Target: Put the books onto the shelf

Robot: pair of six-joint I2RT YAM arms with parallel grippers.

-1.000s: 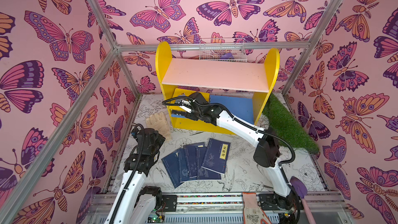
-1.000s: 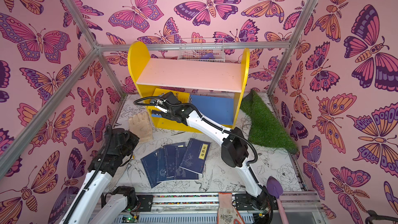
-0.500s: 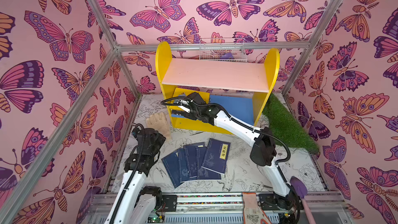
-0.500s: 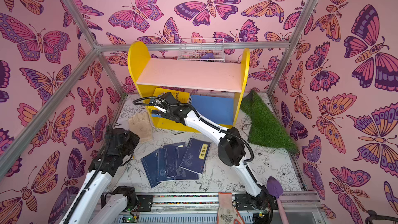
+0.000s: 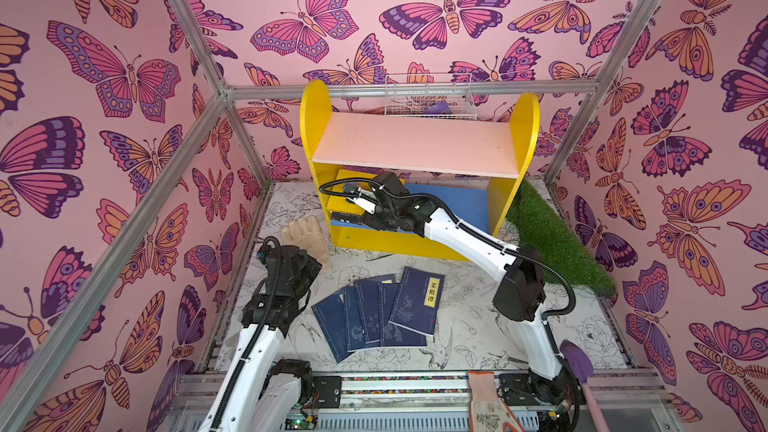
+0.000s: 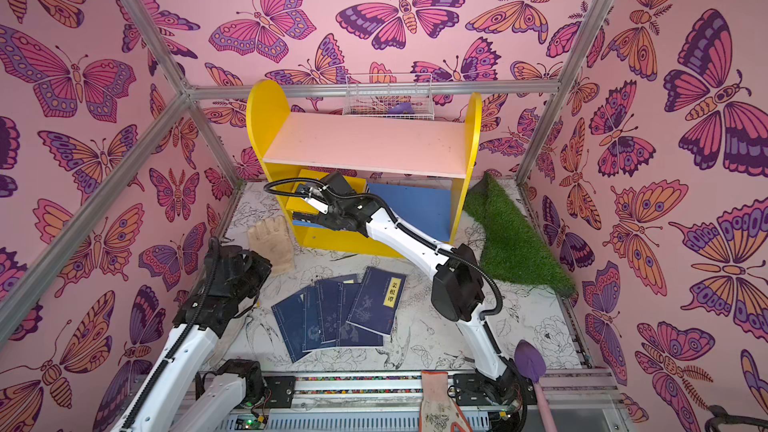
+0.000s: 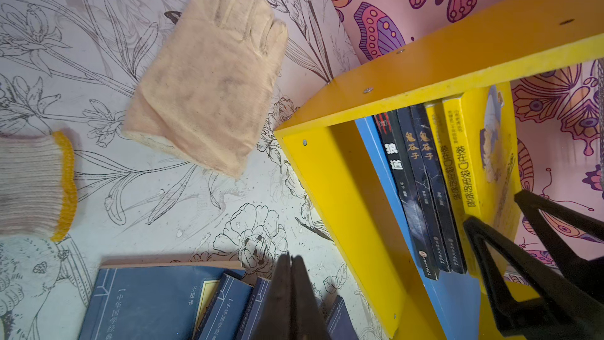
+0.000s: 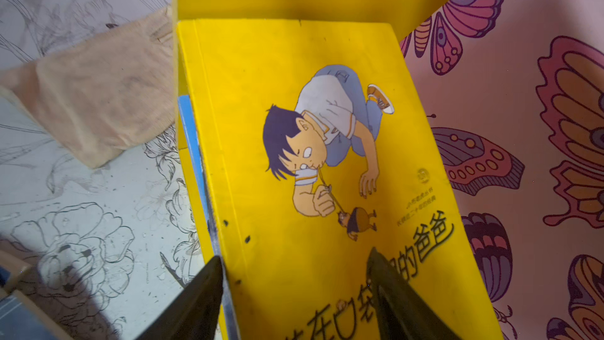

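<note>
"The whole right arm had shifted slightly; the left arm had not."

"And the right gripper (image 8: 294, 254)?"

"Inside the lower tier of the small yellow-sided shelf with pink upper and blue lower boards (image 5: 415, 143), at its left end. Jaws were apart over a bright yellow cartoon-boy paperback (image 8: 261, 60), apparently clamping nothing."

"What next?"

"Thin navy paperbacks (image 5: 415, 301) lay fanned before the shelf, long edges pointing toward it, nearest the left gripper (image 7: 291, 258), whose jaws were together, empty."
</note>
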